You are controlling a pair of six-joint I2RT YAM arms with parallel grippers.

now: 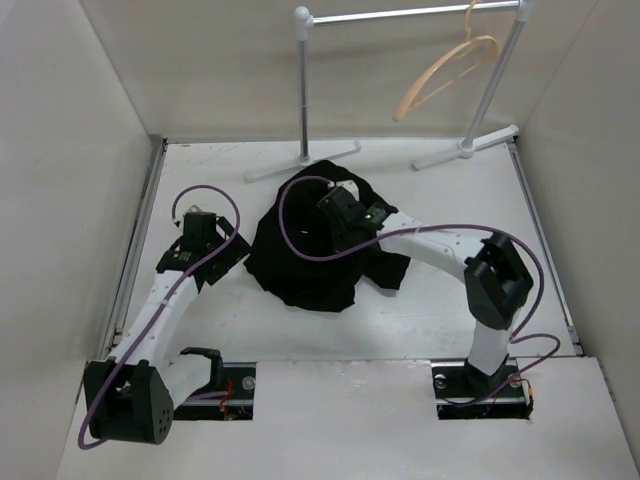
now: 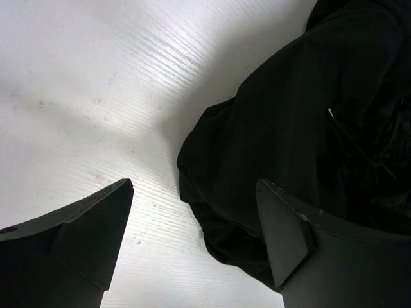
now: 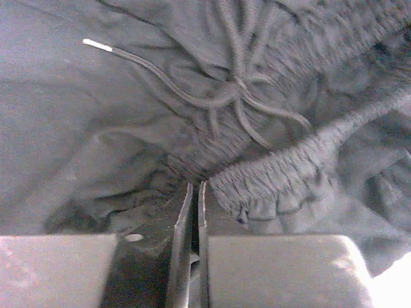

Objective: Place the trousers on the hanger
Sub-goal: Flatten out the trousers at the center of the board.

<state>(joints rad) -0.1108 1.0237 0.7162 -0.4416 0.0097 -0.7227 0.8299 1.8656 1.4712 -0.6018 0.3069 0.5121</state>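
trousers (image 1: 300,265) lie in a crumpled black heap mid table (image 1: 420,320), in front of the metal rail (image 1: 410,13). wooden hanger (image 1: 447,68) hangs tilted by its hook on the rail, well apart from the trousers. r gripper (image 3: 194,192) sits on top of the heap, right beside the elastic waistband (image 3: 282,170). its jaws are nearly together w/ only a thin slit between and the tips are in the folds; can't tell if any cloth is caught. drawstring (image 3: 234,85) is knotted just past the tips, and its white tip (image 3: 96,45) lies out on the fabric. l gripper (image 2: 194,186) is spread wide w/ nothing held, low at the heap's left edge. one finger (image 2: 292,240) is over the cloth, the other over bare table.
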